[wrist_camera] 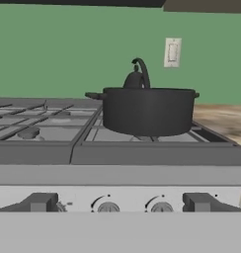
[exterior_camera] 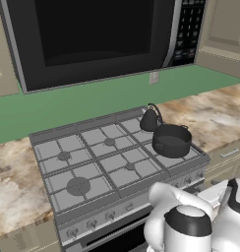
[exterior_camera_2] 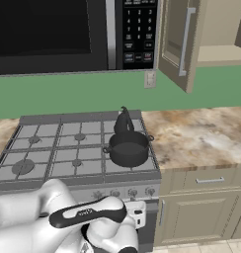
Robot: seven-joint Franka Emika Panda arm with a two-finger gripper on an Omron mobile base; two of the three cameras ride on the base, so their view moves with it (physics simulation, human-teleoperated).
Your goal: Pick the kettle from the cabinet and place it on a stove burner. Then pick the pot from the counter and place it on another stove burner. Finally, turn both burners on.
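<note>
Kettle [exterior_camera: 150, 119] and pot [exterior_camera: 171, 140] are both seen on the silver gas range [exterior_camera: 82, 162], along its right edge. The kettle, small, black and cone-shaped with a tall arched handle, is set on the rear right burner; the pot, wide, low, dark grey and lidless, with small loop handles at its sides, is set on the front right burner just in front of it. The grates are grey squares over round grey caps [exterior_camera: 130, 167], with one larger burner [exterior_camera: 78, 186] at the front left corner. A beige-brown marbled stone bench [exterior_camera_2: 201, 131] adjoins the range's right edge. Above it, the beige panelled cabinet [exterior_camera_2: 178, 39] door is seen swung open, its long silver bar handle vertical. A white wall switch [wrist_camera: 172, 52] is mounted on the green wall behind.

In the hand view, the tool [wrist_camera: 117, 203] is held low before the range's front edge, its dark fingertips [wrist_camera: 39, 202] spread wide with nothing between them, level with the round control knobs [wrist_camera: 108, 206]. The pot lies above and beyond the tool, well apart from it, with the kettle partly hidden behind.
</note>
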